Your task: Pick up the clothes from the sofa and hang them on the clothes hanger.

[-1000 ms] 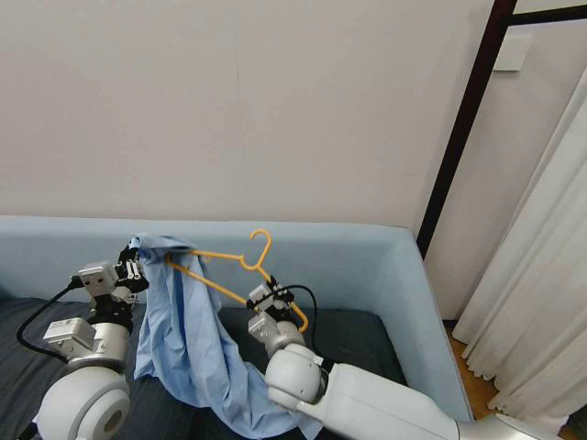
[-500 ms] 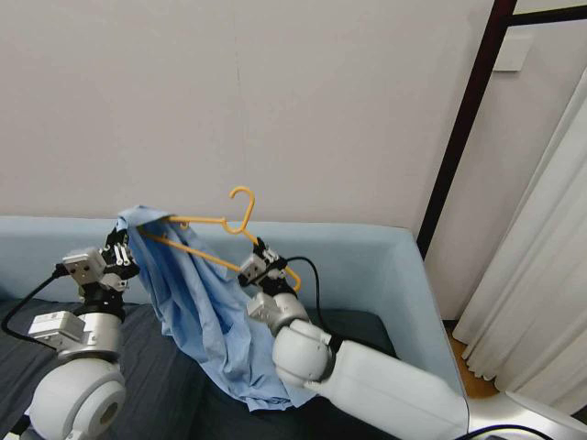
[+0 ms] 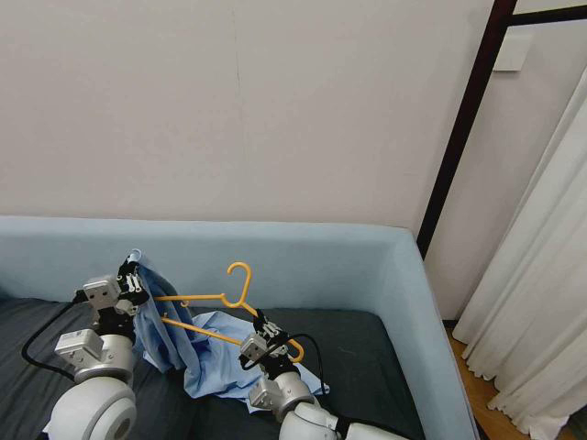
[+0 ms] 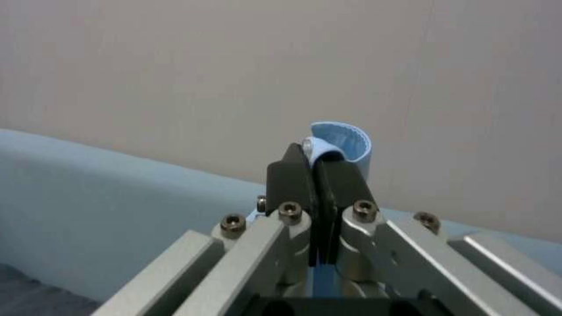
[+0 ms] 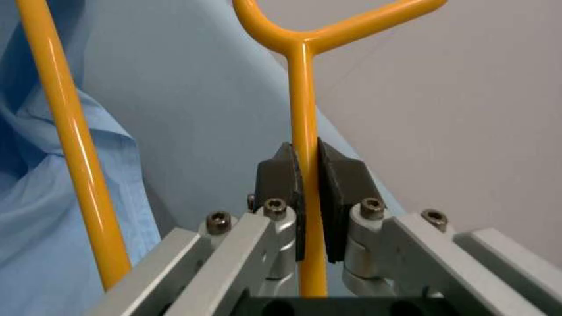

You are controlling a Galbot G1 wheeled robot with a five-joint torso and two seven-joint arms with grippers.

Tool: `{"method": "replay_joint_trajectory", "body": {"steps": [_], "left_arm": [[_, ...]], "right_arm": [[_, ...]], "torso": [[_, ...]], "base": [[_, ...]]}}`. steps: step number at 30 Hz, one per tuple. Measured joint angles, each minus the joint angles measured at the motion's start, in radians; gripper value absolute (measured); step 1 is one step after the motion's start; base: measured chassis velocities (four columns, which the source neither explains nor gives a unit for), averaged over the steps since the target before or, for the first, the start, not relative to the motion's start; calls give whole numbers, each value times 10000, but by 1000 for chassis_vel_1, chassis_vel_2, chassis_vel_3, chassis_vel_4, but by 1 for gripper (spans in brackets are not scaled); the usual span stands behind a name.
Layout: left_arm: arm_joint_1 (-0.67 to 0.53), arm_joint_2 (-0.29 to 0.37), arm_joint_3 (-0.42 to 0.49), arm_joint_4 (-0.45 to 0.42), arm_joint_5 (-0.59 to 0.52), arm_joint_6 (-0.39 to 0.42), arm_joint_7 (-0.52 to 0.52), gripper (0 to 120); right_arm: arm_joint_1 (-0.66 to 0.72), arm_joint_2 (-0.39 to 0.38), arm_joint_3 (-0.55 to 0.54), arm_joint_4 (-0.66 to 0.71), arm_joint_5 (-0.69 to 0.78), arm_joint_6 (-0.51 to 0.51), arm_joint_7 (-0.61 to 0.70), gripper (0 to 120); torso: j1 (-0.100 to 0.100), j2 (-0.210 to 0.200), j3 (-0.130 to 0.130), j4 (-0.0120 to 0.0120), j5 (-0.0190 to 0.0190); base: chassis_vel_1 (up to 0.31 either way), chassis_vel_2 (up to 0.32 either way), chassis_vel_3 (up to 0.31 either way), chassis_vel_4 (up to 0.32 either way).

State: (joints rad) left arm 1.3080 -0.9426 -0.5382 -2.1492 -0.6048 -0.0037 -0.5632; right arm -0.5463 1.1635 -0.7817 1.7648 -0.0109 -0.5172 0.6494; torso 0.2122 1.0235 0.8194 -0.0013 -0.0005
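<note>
Shirt and hanger are held up together above the dark seat cushion of the sofa, each by its own arm. The left gripper sits at the left, in front of the pale blue backrest. Its fingers are clenched on a folded edge of the blue cloth, seemingly the collar. In the left wrist view the pads press flat together, with a curl of fabric standing out past their tips. Pinching the garment there keeps the neck opening high, which is what a hanger arm needs in order to slide inside. From that pinch the cloth falls down and across to the right, and its lower part lies bunched on the cushion beneath the hanger. The right gripper is lower and nearer the middle, its fingers closed tight around one orange rod of the hanger. That grasp is close to the base of the hook, but leaves the hook free and pointing upward. The far end of the hanger reaches over to the left gripper and appears to run into the shirt at the held edge, though the folds hide how far in it goes. By my judgement the threading step is in hand: the garment is not yet seated on both shoulders of the hanger
</note>
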Motion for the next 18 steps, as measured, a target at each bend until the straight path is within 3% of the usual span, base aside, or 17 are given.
{"method": "replay_joint_trajectory", "body": {"steps": [9,18], "left_arm": [[-26,151,-232,33,-2,0,-2,0],[285,-85,-42,-300,229,3,47,0]], "right_arm": [[-14,-135,-111,-83,-1405,536,-466,4],[25,299,-175,-536,-1450,894,-359,4]], "torso": [[0,0,0,1,-1],[0,0,0,0,0]], "base": [[0,0,0,0],[0,0,0,0]]}}
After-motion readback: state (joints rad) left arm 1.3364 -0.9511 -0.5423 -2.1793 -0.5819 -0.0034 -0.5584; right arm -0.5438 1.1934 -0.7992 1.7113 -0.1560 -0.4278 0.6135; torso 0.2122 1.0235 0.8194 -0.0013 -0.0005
